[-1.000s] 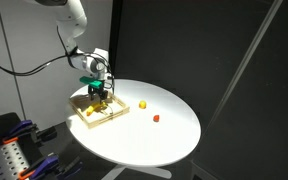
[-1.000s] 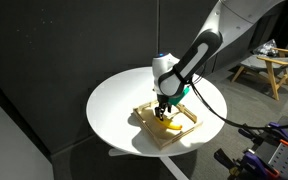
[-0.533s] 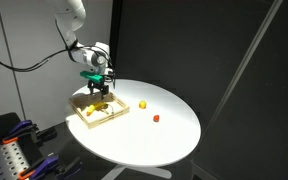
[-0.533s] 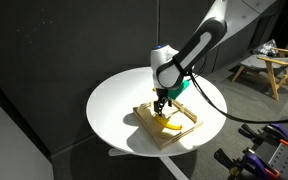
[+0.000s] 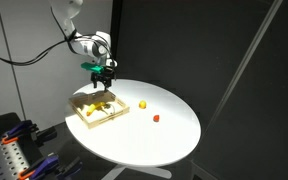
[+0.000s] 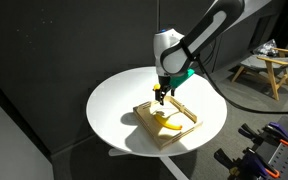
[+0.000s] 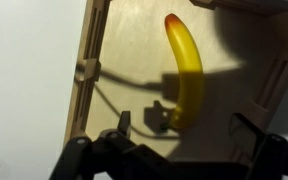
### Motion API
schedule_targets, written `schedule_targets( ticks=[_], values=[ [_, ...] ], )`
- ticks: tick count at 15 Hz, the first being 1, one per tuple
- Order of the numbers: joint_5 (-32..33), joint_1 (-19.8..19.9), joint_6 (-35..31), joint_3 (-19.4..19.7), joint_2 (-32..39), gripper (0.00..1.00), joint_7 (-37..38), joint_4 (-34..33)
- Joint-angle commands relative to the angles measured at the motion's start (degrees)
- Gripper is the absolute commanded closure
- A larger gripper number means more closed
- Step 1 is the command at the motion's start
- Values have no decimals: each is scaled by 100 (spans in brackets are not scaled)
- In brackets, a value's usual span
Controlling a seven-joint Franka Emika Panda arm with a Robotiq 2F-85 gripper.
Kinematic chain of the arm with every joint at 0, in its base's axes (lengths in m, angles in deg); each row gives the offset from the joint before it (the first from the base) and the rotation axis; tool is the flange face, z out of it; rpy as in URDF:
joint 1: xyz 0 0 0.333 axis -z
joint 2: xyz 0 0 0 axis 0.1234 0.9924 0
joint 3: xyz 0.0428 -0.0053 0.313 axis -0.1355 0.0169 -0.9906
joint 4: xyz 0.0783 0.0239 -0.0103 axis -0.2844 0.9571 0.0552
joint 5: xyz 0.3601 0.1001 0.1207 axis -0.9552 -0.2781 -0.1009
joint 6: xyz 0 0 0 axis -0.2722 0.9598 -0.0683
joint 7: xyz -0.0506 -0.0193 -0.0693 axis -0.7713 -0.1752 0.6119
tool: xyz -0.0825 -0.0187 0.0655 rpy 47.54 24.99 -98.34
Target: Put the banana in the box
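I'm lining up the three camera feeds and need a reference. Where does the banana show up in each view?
Exterior view: the banana lies inside the box, left of picture centre.
Exterior view: the banana lies in the box, just below picture centre.
Wrist view: the banana runs top to bottom, right of centre, on the box floor.
Shared landmark: the light wooden box around it.

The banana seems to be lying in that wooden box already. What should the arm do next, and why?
Probably just lift straight up and pull clear. The banana lies flat on the floor of the box, apart from the gripper, which hangs above it with its jaws apart and nothing between them. The job looks done, so no further grasp seems needed.
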State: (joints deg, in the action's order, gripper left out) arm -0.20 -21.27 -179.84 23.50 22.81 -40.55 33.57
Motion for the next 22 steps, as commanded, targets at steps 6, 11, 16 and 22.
schedule_targets(
  ticks=[6,11,16,22],
  values=[
    [339,75,263,198,-1151,0,581,813],
    [228,283,311,244,-1670,0,912,1189],
    [-84,605,537,75,-2138,0,440,1595],
    [-598,819,1055,-152,-2653,0,-594,1939]
  ],
)
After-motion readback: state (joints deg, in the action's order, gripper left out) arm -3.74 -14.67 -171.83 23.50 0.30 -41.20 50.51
